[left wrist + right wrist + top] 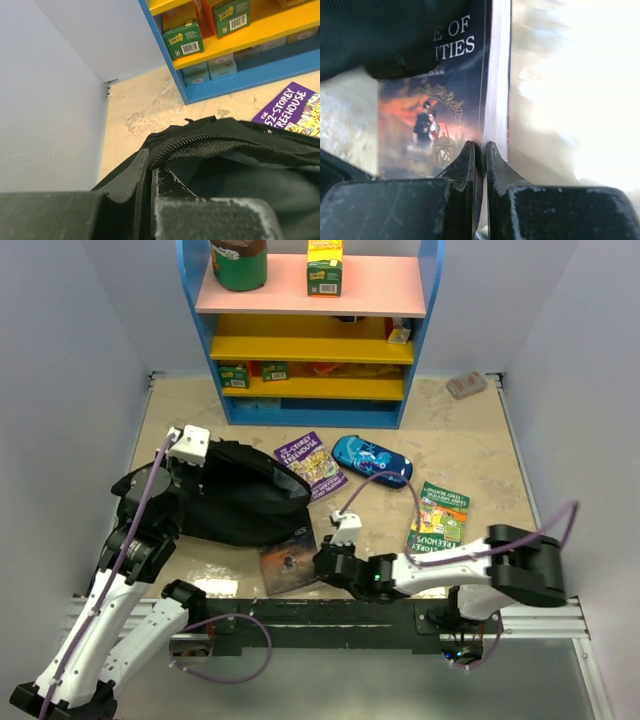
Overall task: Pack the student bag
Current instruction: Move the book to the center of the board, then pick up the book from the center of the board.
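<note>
The black student bag (235, 505) lies left of centre on the table with its zipped mouth open; its rim also shows in the left wrist view (235, 142). My left gripper (192, 458) (149, 167) is shut on the bag's zipper edge at the bag's far left corner. My right gripper (322, 565) (481, 147) is shut on the edge of a dark novel (288, 560) (440, 105) with a painted couple on its cover. The novel lies at the bag's near side, its far end under the bag's edge.
A purple storey-treehouse book (311, 463) (292, 107), a blue patterned pencil case (371, 459) and a green treehouse book (438, 516) lie right of the bag. A blue and yellow shelf unit (310, 390) with boxes stands at the back. Grey walls close both sides.
</note>
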